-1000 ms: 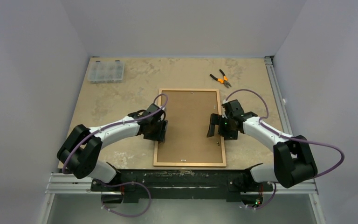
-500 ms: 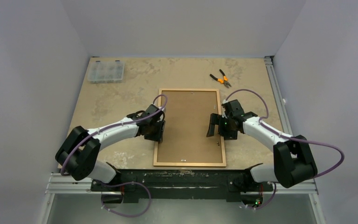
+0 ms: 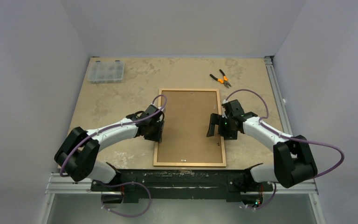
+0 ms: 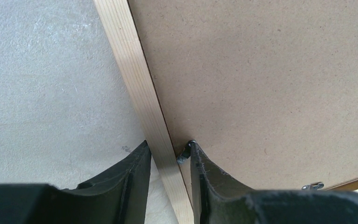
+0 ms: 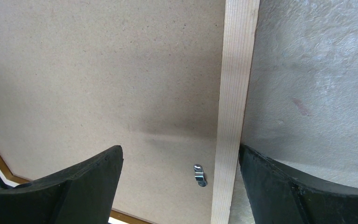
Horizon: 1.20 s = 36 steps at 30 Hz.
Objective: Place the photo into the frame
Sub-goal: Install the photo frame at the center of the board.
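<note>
The frame (image 3: 189,164) of light wood lies face down mid-table, filled by the brown hardboard backing panel (image 3: 190,126). The photo is hidden. My left gripper (image 3: 159,132) is narrowly open and straddles the frame's left rail (image 4: 135,79). Its inner finger (image 4: 205,172) rests on the backing panel (image 4: 261,79) and touches a small metal clip (image 4: 184,153). My right gripper (image 3: 213,126) is wide open above the right rail (image 5: 235,93) and the backing panel (image 5: 121,70). A metal clip (image 5: 199,175) lies between its fingers, untouched.
Orange-handled pliers (image 3: 221,78) lie behind the frame to the right. A clear compartment box (image 3: 105,71) sits at the far left corner. A metal rail (image 3: 275,88) runs along the table's right edge. Another clip (image 4: 312,186) shows at the panel's edge.
My left gripper has narrowed over the frame's left rail. The right arm and the frame have not moved.
</note>
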Each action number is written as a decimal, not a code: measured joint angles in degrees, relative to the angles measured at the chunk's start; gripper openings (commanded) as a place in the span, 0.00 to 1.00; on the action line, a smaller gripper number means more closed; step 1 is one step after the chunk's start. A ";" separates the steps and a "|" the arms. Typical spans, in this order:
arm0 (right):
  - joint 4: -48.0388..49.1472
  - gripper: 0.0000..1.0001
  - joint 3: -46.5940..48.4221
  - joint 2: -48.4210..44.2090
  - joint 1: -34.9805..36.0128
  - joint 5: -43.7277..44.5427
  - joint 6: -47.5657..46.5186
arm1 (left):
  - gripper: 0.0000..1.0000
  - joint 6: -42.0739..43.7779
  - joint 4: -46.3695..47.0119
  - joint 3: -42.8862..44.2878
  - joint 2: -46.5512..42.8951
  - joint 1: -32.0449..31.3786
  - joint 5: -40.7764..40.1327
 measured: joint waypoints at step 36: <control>-0.28 0.94 0.02 -0.28 0.00 0.09 -0.13 | 0.64 -4.09 3.65 -3.15 -8.74 0.17 5.90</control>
